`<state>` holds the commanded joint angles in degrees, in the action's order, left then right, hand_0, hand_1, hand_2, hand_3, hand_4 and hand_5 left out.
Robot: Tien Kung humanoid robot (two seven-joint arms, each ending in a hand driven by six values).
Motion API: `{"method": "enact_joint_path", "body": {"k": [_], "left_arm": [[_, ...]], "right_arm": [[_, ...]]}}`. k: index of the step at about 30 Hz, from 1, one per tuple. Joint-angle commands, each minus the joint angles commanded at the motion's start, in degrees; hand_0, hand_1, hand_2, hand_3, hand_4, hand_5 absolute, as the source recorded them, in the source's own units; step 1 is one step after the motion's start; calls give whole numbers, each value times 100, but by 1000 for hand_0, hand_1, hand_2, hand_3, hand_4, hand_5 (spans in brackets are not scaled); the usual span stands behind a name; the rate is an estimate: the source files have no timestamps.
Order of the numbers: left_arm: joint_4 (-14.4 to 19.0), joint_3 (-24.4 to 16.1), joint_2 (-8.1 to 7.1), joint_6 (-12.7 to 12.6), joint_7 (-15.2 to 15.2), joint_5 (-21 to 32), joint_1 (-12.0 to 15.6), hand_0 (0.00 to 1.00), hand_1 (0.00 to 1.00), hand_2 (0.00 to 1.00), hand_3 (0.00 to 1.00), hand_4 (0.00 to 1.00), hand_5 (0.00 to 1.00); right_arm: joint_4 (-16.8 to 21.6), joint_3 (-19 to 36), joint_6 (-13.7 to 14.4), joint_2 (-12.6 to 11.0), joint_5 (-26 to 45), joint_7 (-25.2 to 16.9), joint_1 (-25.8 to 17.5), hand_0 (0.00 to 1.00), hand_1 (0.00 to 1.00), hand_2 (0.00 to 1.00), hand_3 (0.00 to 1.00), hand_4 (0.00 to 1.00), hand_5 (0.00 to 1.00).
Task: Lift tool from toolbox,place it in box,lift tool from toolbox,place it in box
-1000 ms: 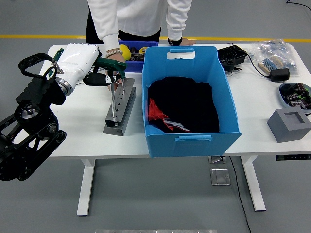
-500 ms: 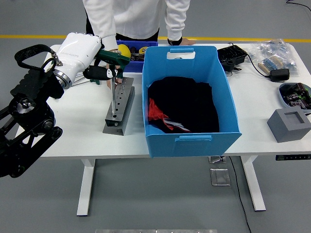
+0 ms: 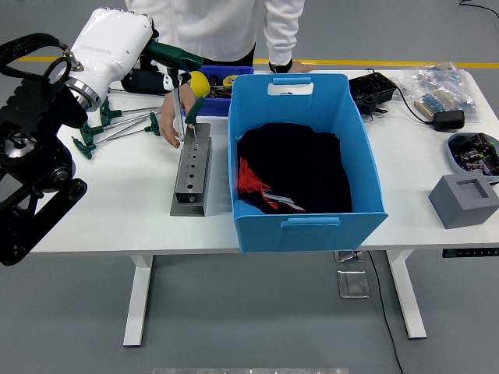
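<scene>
- Rising toward the upper left of the frame, the robot's white-shelled left hand (image 3: 132, 58) has carried the green-handled T-shaped hex key (image 3: 176, 70) up and out of the grey metal tool rack (image 3: 192, 169); half a second ago its shaft tip was still in a hole.
- That hand is closed around the green handle, and the thin steel shaft hangs down with its tip just clear of the rack's far end.
- A person's hand (image 3: 171, 115) rests against the rack's far end (apparently steadying it).
- More green-handled keys (image 3: 105, 128) lie loose on the white table (image 3: 117, 202), left of the rack.
- So the lift looks done; the carry rightward to the large blue plastic crate (image 3: 308, 156), at centre frame, is what remains.
- No right hand appears.
</scene>
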<state>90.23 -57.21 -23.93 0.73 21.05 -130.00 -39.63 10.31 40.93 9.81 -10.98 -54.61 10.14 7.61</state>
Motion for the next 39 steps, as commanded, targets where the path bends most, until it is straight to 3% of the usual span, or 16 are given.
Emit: {"method": "enact_joint_path", "body": {"k": [5, 12, 23, 31, 39], "left_arm": [[57, 65, 300, -458, -87, 0, -201, 74, 2, 2, 50, 665, 330], [-316, 807, 822, -1181, -293, 58, -430, 71, 2, 2, 50, 669, 331], [-1038, 1917, 1351, -1524, -480, 707, -826, 73, 2, 2, 53, 667, 313], [-1672, 2836, 1523, -1289, -719, 1528, -1320, 80, 2, 2, 54, 662, 299], [-2300, 3276, 1708, -910, -1040, 2115, -1686, 93, 5, 12, 62, 656, 288]], "right_arm": [[0, -10, -11, -10, -21, 0, 25, 621, 608, 685, 532, 781, 570], [0, -50, -15, -19, 4, 0, 61, 620, 608, 685, 532, 781, 570], [0, -146, -35, -54, 54, -13, 105, 621, 608, 685, 533, 782, 572], [0, -189, -40, -86, 48, -18, 141, 622, 609, 685, 533, 782, 572], [0, -265, -26, -120, 122, -32, 190, 624, 609, 685, 533, 784, 573]]}}
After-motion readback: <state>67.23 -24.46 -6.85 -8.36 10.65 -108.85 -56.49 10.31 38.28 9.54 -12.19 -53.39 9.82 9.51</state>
